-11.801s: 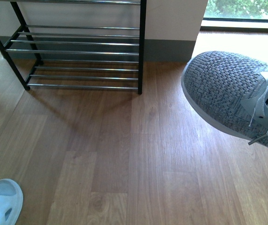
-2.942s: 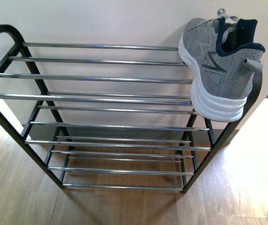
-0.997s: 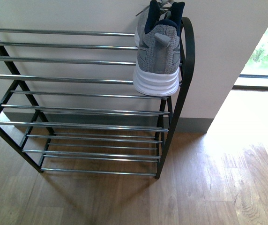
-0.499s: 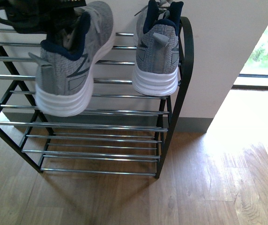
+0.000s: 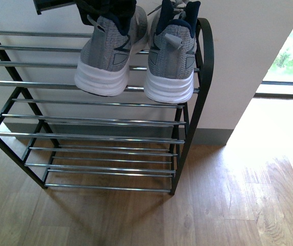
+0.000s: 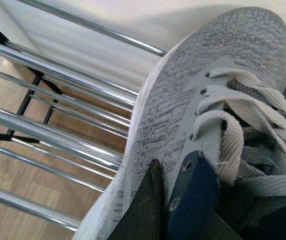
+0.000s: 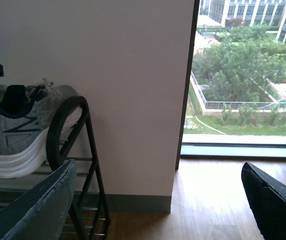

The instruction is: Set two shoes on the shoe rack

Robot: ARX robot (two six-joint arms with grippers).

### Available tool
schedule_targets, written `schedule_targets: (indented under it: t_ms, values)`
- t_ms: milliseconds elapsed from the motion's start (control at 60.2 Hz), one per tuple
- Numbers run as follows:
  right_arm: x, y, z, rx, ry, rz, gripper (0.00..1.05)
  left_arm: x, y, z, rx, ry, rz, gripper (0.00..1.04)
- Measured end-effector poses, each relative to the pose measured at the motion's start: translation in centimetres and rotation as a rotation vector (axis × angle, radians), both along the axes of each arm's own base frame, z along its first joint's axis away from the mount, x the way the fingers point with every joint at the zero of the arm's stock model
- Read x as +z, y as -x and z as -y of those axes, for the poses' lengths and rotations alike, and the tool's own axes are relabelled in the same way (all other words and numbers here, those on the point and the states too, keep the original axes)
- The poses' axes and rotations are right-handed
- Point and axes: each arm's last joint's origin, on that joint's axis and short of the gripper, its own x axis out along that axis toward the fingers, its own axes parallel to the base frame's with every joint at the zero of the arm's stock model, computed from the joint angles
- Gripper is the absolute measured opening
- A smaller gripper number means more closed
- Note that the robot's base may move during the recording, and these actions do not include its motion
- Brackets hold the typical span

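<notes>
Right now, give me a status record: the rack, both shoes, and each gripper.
rack: black frame, chrome bars, standing against the wall
left sneaker: on the top tier, toe toward the wall, heel overhanging the front bar
right sneaker: beside it on the same tier, next to the curved side post, no gripper on it
left gripper: clamped on the left sneaker's collar
right gripper: open, holding nothing, off to the rack's side
not yet done: releasing the left sneaker
</notes>
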Motion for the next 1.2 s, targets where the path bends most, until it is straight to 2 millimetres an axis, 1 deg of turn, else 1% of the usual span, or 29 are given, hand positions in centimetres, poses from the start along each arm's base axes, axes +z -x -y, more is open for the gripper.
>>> schedule_targets:
  t_ms: [83,216,266,332,399,548,731,814,864,1014,1030,1047,1064,1114,1130,1163,1197]
  values:
    - [0.0,0.0,0.0,0.0,0.0,0.0,0.96,0.1,-0.2,0.7,-0.002,0.014,0.008,0.01]
    - [0.0,0.0,0.0,0.0,0.0,0.0,0.96,0.1,-0.2,0.9,0.005,0.018,0.006,0.01]
    - [0.0,0.0,0.0,0.0,0.0,0.0,0.96,0.1,-0.2,0.9,0.0,0.035,-0.001,0.13]
    - [0.0,0.0,0.0,0.0,0.0,0.0,0.96,0.0,-0.2,0.8,-0.013,0.059,-0.014,0.3]
    - [0.0,0.0,0.0,0.0,0.0,0.0,0.96,0.3,0.2,0.7,-0.012,0.055,-0.013,0.44]
    - [0.0,0.0,0.0,0.0,0.0,0.0,0.96,1.7,1.4,0.0,-0.025,0.061,-0.011,0.67]
    - [0.0,0.0,0.0,0.0,0.0,0.0,0.96,4.8,3.7,-1.2,-0.049,0.066,0.014,0.97]
    - [0.0,0.0,0.0,0.0,0.0,0.0,0.96,5.8,5.0,-2.1,-0.046,0.02,0.052,0.95]
    - [0.0,0.0,0.0,0.0,0.0,0.0,0.96,6.2,5.6,-2.6,-0.035,-0.029,0.087,0.95]
    - [0.0,0.0,0.0,0.0,0.0,0.0,0.96,7.9,9.1,-6.3,0.023,-0.161,0.159,0.95]
    - [0.0,0.0,0.0,0.0,0.0,0.0,0.96,8.1,9.2,-6.6,0.012,-0.158,0.19,0.94]
    - [0.0,0.0,0.0,0.002,0.0,0.001,0.96,8.1,9.3,-7.0,-0.018,-0.135,0.289,0.89]
    - [0.0,0.0,0.0,0.003,0.0,0.001,0.96,8.0,9.4,-7.1,-0.038,-0.123,0.321,0.87]
    - [0.0,0.0,0.0,0.003,0.0,0.0,0.96,7.3,10.3,-8.4,-0.103,-0.13,0.517,0.76]
    - [0.0,0.0,0.0,0.003,0.0,0.0,0.96,7.1,10.5,-8.7,-0.115,-0.144,0.547,0.74]
    - [0.0,0.0,0.0,0.002,0.0,0.0,0.96,6.5,11.4,-9.7,-0.132,-0.163,0.633,0.67]
    - [0.0,0.0,0.0,0.002,0.0,0.0,0.96,5.7,12.7,-10.8,-0.14,-0.183,0.715,0.6]
